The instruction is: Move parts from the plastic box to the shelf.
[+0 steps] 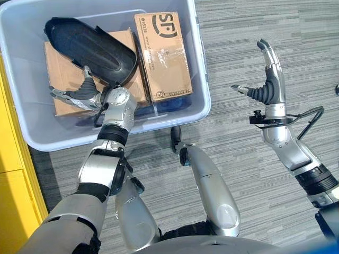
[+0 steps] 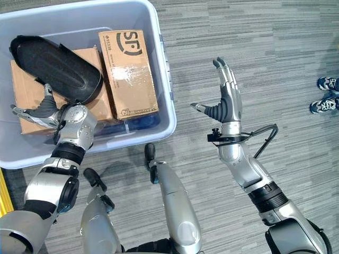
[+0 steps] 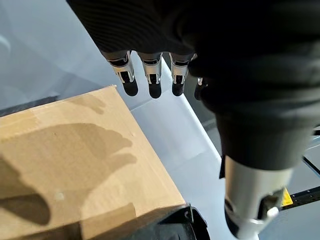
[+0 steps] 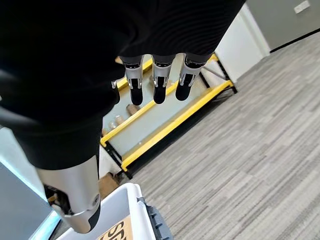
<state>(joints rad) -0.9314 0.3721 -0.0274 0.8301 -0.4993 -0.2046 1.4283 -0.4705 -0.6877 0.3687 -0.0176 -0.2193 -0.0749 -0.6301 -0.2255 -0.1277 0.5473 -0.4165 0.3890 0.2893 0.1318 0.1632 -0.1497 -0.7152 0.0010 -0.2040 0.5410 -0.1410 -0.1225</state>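
Parts: a black moulded shell (image 1: 90, 50) and two cardboard boxes lie in the plastic box (image 1: 198, 63) at the upper left of the left eye view.
Black shell: it lies tilted across the flat cardboard box (image 1: 63, 71) under it, its hollow side facing up and its rim resting against the taller box.
Taller cardboard box (image 1: 163, 55): it lies alongside the shell toward the bin's right wall, sealed with clear tape on top.
Left hand (image 1: 79, 95): I have it down inside the bin at the near edge of the flat box, fingers straight and spread, holding nothing; in the left wrist view my fingertips (image 3: 152, 85) hang above the bin's pale floor just past the box corner.
Right hand (image 2: 225, 103): I hold it up over the grey carpet at the right of the frame, well apart from the bin, fingers straight, thumb out, empty.
Shelf (image 4: 165, 125): the yellow-framed rack in the right wrist view, well apart from the bin across the carpet.
Handling, as I judge it: the shell looks stiff, light and smooth, so it may slip; its thin rim is the place to pinch. The boxes look rigid with unknown weight; I would take them by opposite long edges, likely with both hands.
Risk: lifting the flat box first would tip the shell off.
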